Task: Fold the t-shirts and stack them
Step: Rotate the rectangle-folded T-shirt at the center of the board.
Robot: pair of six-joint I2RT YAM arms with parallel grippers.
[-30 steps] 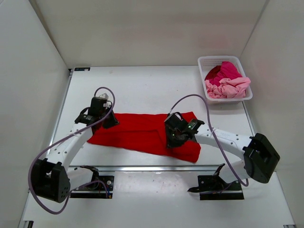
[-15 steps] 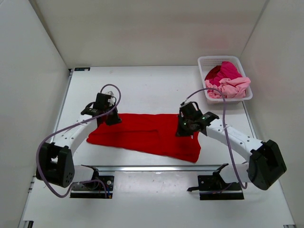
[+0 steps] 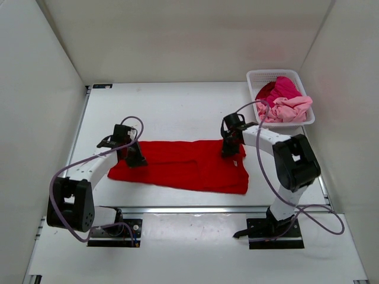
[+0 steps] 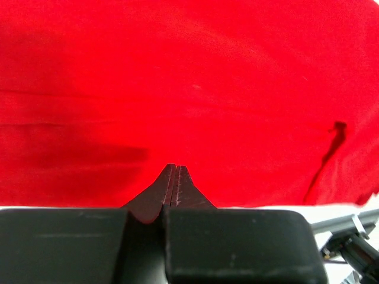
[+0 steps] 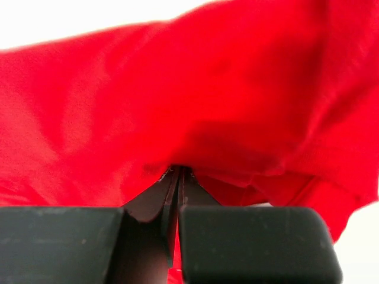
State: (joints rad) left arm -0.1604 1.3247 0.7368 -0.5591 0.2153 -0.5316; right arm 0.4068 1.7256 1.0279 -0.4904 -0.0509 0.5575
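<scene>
As L gripper's [image 4: 174, 168] shut, R gripper [image 5: 177, 170] nips t-shirt [image 3: 189, 167].

Both arms stretch forward and low; the left gripper [image 4: 176, 173] and right gripper [image 5: 179, 174] have their fingers pressed together.

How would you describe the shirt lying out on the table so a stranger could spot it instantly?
Start with the white table; across its near middle lies the red t-shirt, spread wide. It alone is bright red and laid out; the other shirts, pink and magenta, sit bunched in the white corner basket.
</scene>
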